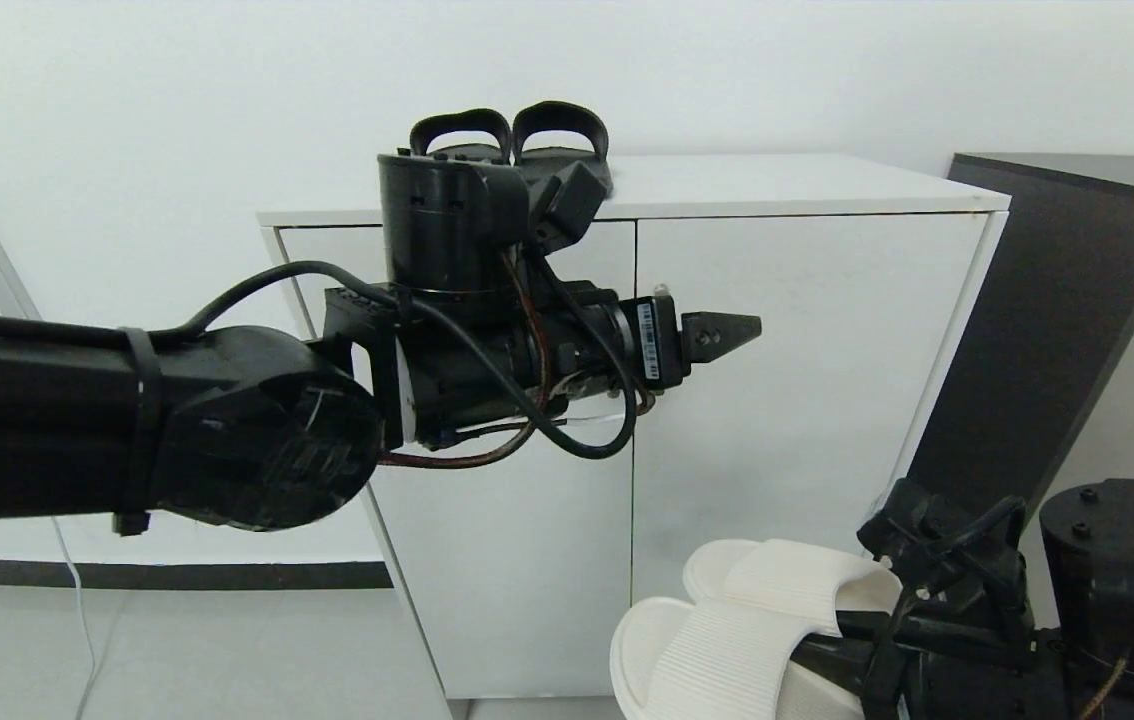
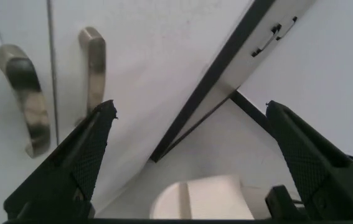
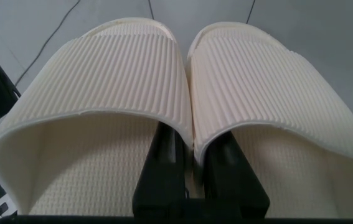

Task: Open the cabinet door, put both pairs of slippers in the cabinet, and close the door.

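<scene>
The white slippers [image 3: 126, 81] sit closest, side by side with their ribbed straps uppermost. The right end effector [image 3: 192, 180] is pressed together on the two inner edges where the slippers meet, with one black finger [image 3: 164, 174] tucked under each strap. Below the pair lies a pale floor [image 3: 27, 31] with a thin dark cable [image 3: 70, 15] running across it. In the head view this pair [image 1: 757, 620] hangs low at the robot's right, in front of the lower part of the cabinet's right door [image 1: 787, 400].

The left end effector [image 2: 190, 107] is spread, with nothing between its two ridged fingers [image 2: 83, 162]. It points at the fronts of the doors. Two curved metal handles [image 2: 93, 68] are mounted on either side of the seam, and the nearer one is just beside one fingertip but not enclosed by it. In the head view the left end effector [image 1: 722, 335] is held level in front of the upper part of the right door, close to the seam. I cannot tell whether it touches the panel.

Both doors of the white cabinet [image 1: 807, 185] lie flush and shut. The black slippers [image 1: 512, 130] stand as a pair on its top, toward the left end. A dark unit [image 1: 1047, 330] stands just beside the cabinet on the right.
</scene>
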